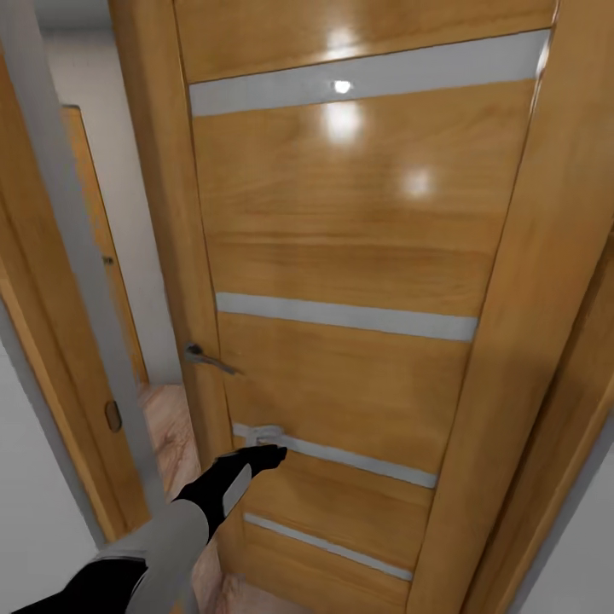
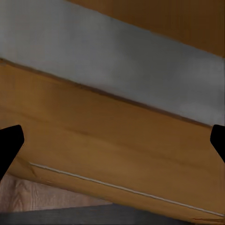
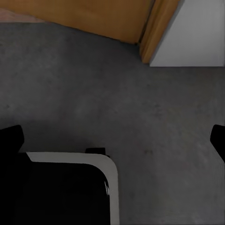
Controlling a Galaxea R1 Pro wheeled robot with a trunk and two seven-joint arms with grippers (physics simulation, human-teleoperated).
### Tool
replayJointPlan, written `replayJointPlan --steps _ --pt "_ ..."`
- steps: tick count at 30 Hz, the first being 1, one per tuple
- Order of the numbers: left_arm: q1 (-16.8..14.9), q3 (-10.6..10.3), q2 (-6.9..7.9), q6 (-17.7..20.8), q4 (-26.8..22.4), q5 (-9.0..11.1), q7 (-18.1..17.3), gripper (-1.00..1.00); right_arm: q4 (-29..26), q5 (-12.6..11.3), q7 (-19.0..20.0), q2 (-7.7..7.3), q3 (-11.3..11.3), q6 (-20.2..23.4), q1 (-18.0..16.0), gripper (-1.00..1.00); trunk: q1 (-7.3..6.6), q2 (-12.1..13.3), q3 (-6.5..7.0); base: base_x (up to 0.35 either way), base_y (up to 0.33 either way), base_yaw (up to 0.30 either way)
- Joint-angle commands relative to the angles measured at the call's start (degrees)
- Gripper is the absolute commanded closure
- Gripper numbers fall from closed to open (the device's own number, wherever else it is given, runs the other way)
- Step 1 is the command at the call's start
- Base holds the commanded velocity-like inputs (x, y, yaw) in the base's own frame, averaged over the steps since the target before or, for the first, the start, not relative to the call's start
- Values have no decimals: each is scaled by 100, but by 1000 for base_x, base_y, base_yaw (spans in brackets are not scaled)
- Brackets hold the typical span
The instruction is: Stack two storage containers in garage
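Observation:
The two storage containers are out of view. I face a glossy wooden door with grey horizontal stripes, standing slightly ajar. My left gripper reaches forward to the door's lower part, at the end of a grey stripe. In the left wrist view the left gripper is open, its fingertips wide apart close to the door face. My right gripper hangs open and empty over the dark grey concrete floor.
A metal lever handle sits at the door's left edge. Through the gap on the left I see light wood-plank flooring and another wooden door. The door frame rises at right. Part of my own base lies under the right gripper.

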Motion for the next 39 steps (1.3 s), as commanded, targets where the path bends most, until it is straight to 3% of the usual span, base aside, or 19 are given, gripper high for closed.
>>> replayJointPlan --steps 1,7,39 --pt "-6 49 -1 34 -29 20 3 -100 2 -55 52 -1 3 -20 -3 -100 4 -3 -4 325 0 0" --pt "-6 49 -1 32 -29 20 3 -100 -47 -54 54 -1 3 -20 -4 -100 4 -3 -4 324 0 0" --pt "-6 49 -1 32 -30 20 3 -100 -60 -47 56 -1 3 -20 -4 -100 4 -3 -4 68 0 0"
